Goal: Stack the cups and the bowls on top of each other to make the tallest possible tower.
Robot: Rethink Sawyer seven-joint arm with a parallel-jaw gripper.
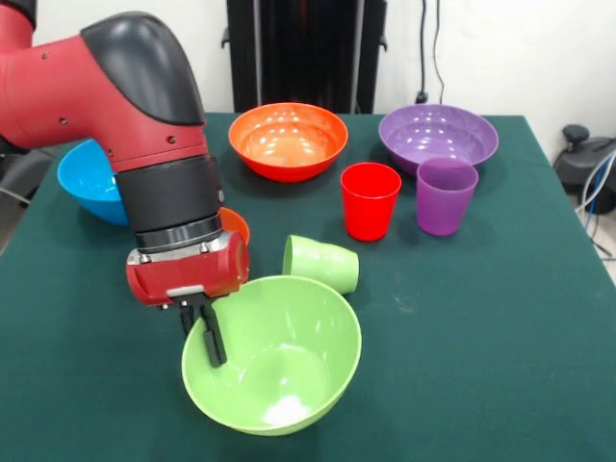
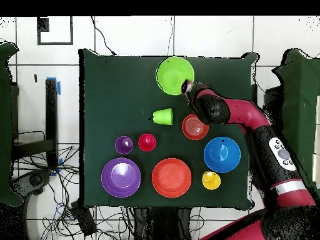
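Red cup (image 1: 370, 199); purple cup (image 1: 446, 195); light-green bowl (image 1: 272, 354); dark green table (image 1: 500, 318)

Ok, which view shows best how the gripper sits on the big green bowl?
The front view: the gripper has its dark fingers straddling the green bowl's far-left rim, one inside, one outside. Overhead, the gripper is only a small shape at the bowl's edge, mostly hidden under the arm.

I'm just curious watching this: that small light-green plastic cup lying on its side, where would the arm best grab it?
Probably across its round side wall, coming straight down from above. The small light-green plastic cup lies tipped over on the green table, so its rim faces sideways, not up, and fingers could close across the body. It might roll, though.
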